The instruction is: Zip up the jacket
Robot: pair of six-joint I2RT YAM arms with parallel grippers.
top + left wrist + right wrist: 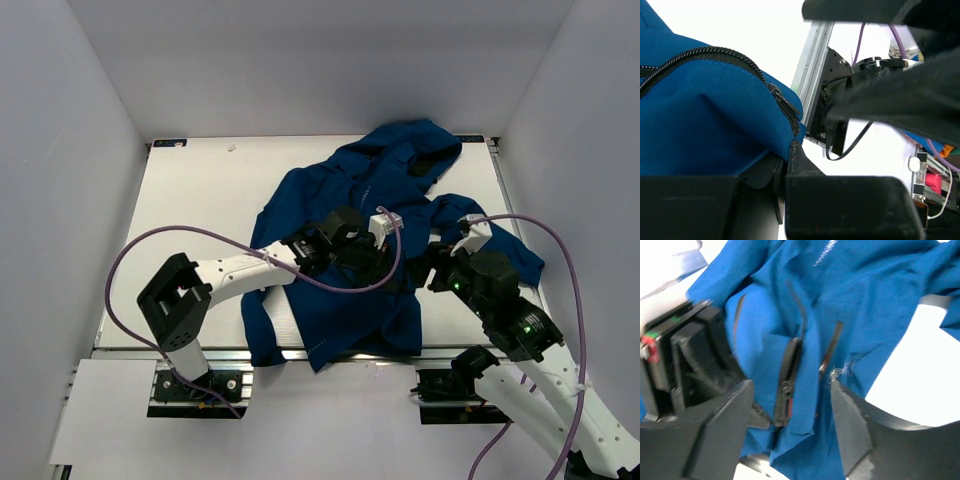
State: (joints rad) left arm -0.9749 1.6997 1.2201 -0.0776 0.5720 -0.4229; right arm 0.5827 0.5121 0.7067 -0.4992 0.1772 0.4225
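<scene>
Right wrist view shows the right gripper [790, 430] spread open astride the dark front zipper [788, 382] of the large dark blue soft-fabric hooded jacket [860, 305] crumpled on the white table [200, 190], while the left gripper [785, 175] apparently pinches the front edge at the zipper, anchoring it for the pull

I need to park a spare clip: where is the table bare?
Bare: the table's left part, from its left edge to the jacket, up to the far edge. Crowded: near middle and right, with jacket, left gripper and right gripper.
</scene>
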